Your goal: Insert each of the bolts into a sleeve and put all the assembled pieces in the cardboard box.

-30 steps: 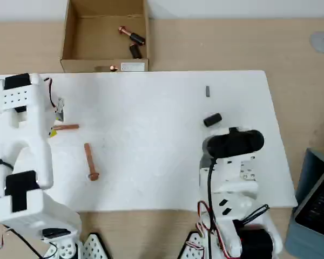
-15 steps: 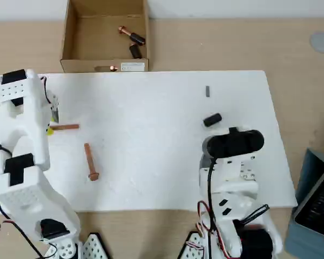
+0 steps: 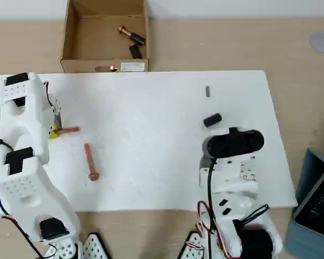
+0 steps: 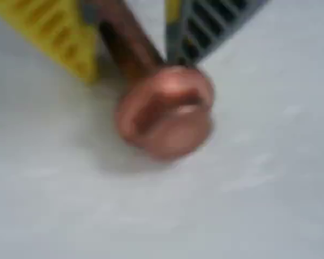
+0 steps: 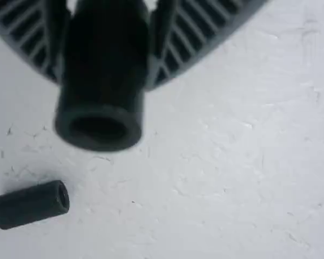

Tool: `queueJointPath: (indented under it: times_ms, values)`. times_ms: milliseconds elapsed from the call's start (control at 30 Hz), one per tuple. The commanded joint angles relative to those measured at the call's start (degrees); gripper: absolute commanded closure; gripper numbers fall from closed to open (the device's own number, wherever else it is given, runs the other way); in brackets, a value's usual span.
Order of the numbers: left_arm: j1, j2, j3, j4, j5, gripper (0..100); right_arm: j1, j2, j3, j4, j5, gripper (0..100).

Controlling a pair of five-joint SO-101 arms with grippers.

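Note:
My left gripper [image 4: 132,48] is shut on a copper bolt [image 4: 164,113], whose head sticks out between the yellow and grey fingers just above the white board. From above, this bolt [image 3: 69,129] lies level by the board's left edge, at my left gripper [image 3: 55,128]. A second bolt [image 3: 90,161] lies loose on the board nearby. My right gripper [image 5: 105,43] is shut on a black sleeve [image 5: 100,102], open end outward. Another black sleeve [image 5: 31,203] lies on the board, just beyond the right arm's wrist [image 3: 232,143]. The cardboard box [image 3: 70,38] holds two assembled pieces [image 3: 132,35].
The white board [image 3: 162,140] covers most of the table. A small grey piece [image 3: 207,91] lies at its far right side. A copper piece [image 3: 109,68] rests against the box's front wall. A grey-blue object [image 3: 316,205] stands off the board's right edge.
The left arm has shifted slightly over the bolt at the board's left edge, and the bolt has moved a little with it. The right arm has kept still.

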Motion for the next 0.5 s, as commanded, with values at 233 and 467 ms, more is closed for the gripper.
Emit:
queueJointPath:
  times_ms: [233,467]
  values:
    - [-2.2,2.51,-1.05,-2.11,0.0,100,-0.57,-2.07,-1.63,-1.58,-0.18,98.9]
    - [-2.02,2.51,-15.82,10.11,-3.25,100,-0.57,-2.07,-5.58,-1.23,-0.18,98.9]
